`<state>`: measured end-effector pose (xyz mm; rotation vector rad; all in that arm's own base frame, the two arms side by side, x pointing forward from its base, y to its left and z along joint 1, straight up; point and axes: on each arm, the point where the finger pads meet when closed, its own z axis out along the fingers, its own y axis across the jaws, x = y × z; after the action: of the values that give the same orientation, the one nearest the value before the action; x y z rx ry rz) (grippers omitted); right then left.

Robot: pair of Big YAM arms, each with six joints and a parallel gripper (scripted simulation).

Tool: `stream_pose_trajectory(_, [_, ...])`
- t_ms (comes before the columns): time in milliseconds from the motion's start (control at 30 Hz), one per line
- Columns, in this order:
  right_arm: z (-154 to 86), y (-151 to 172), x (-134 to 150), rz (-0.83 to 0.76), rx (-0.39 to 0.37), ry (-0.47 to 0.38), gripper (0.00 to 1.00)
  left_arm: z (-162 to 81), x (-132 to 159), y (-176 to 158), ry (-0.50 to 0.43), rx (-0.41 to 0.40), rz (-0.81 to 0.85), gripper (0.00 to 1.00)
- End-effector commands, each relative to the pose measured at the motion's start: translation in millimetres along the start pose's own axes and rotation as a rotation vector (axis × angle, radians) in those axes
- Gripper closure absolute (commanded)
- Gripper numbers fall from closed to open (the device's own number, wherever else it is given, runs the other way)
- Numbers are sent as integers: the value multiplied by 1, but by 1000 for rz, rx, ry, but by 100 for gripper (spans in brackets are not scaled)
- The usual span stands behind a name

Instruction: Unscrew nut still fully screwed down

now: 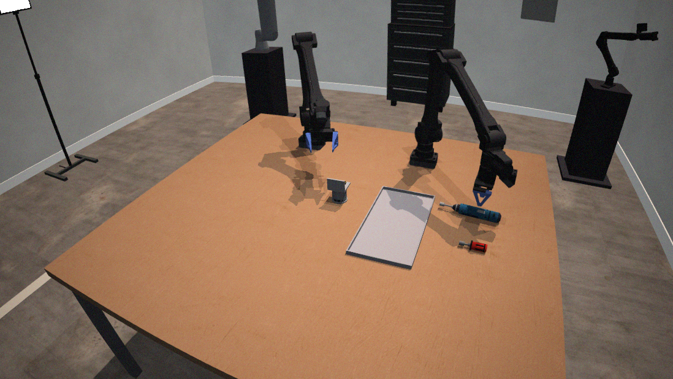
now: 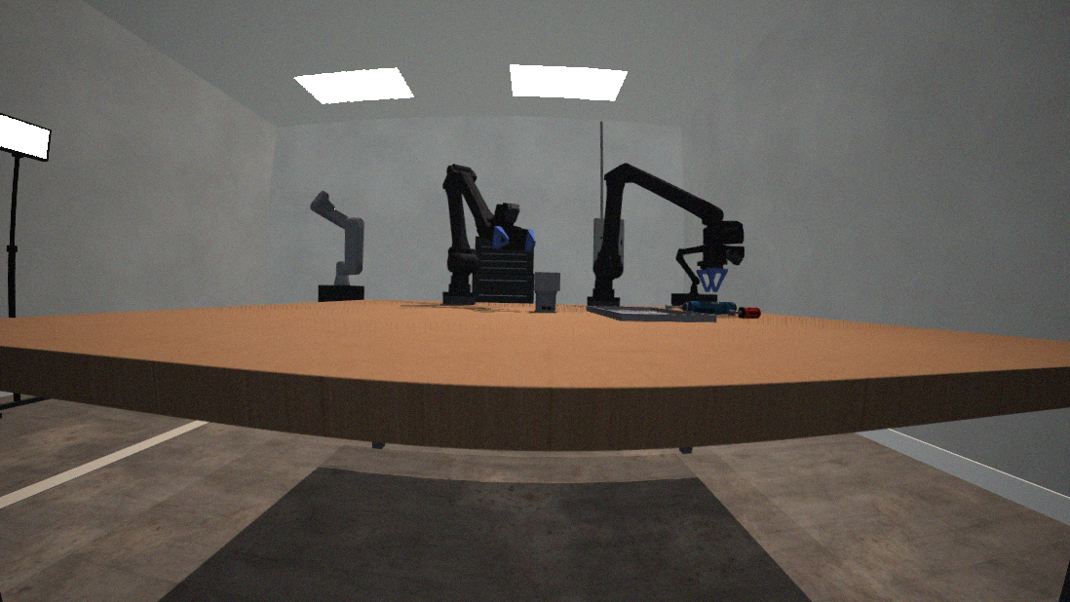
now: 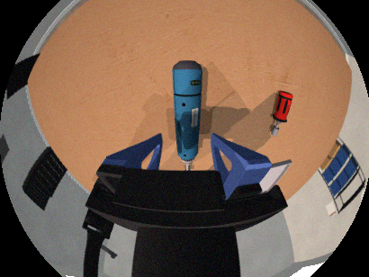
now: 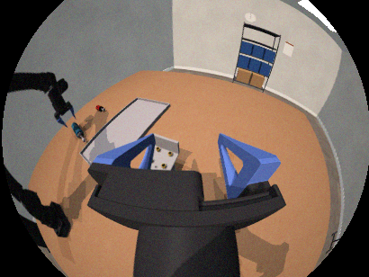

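Note:
The grey joint module stands upright with the pale bracket on top. Brass nuts show on the bracket's plate; which is fully down I cannot tell, and a finger hides part of the plate. The electric driver lies on the table. My left gripper is open, pointing down above the driver's barrel. My right gripper is open and empty, raised behind the module in the top view.
A shallow grey tray lies between the joint module and the electric driver. A red hand nut driver lies in front of the electric driver in the top view.

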<state>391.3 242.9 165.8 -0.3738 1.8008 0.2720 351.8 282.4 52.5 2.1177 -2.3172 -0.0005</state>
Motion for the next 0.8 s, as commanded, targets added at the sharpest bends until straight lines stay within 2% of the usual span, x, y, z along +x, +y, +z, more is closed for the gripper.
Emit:
stream_pose_trajectory(0, [18,-28,-35,9,56,-70,14,-23,-16,-17,-39,41,6,35])
stream_pose_trajectory(100, [23,-56,-40,17,109,-80,14,-23,-16,-17,-39,41,6,35])
stream_pose_trajectory(133, [23,-56,-40,17,109,-80,14,-23,-16,-17,-39,41,6,35])
stream_pose_trajectory(200, [16,-50,-18,7,96,-43,14,-23,-16,-17,-39,41,6,35])
stream_pose_trajectory(267, [16,-50,-18,7,96,-43,14,-23,-16,-17,-39,41,6,35])
stream_pose_trajectory(333, [14,-76,-14,14,146,-36,14,-23,-16,-17,-39,41,6,35])
stream_pose_trajectory(500, [21,-124,-46,31,237,-94,14,-23,-16,-17,-39,41,6,35])
stream_pose_trajectory(667, [18,-173,-50,41,327,-105,14,-23,-16,-17,-39,41,6,35])
stream_pose_trajectory(733, [19,-173,-50,41,327,-105,14,-23,-16,-17,-39,41,6,35])
stream_pose_trajectory(767, [14,-163,-30,37,310,-69,14,-23,-16,-17,-39,41,6,35])
